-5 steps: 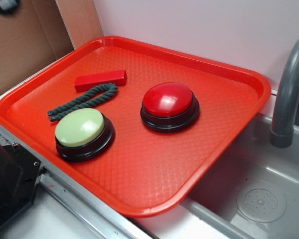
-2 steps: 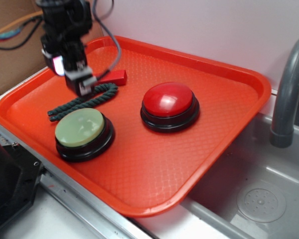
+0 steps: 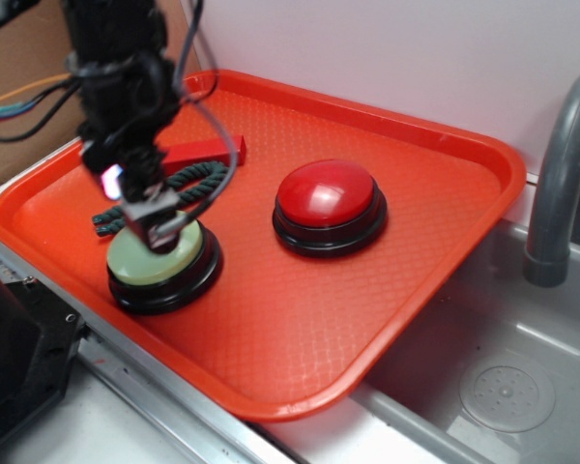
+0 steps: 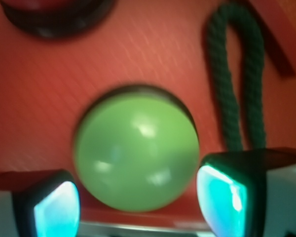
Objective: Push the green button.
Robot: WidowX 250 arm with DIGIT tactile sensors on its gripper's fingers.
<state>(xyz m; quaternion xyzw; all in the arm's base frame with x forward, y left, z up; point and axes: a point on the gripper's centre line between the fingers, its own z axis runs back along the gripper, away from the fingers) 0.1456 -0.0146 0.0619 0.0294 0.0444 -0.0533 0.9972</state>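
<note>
The green button [image 3: 153,270], a pale-green dome on a black base, sits at the near left of the red tray [image 3: 300,319]. My gripper [image 3: 158,228] hangs directly over the dome, very close to it or just touching; I cannot tell which. In the wrist view the green button [image 4: 135,158] fills the middle, just ahead of my gripper [image 4: 138,205]. The two lit fingertips [image 4: 56,210] stand wide apart on either side, with nothing held between them.
A red button [image 3: 327,191] sits mid-tray to the right. A dark green rope [image 3: 198,179] and a red block [image 3: 208,150] lie just behind the green button. A grey faucet [image 3: 561,174] and a sink [image 3: 503,387] are on the right, and cardboard [image 3: 29,68] is at the back left.
My arm came into view from the upper left, passed over the rope and block, and came down toward the near side onto the green button. Nothing on the tray has shifted.
</note>
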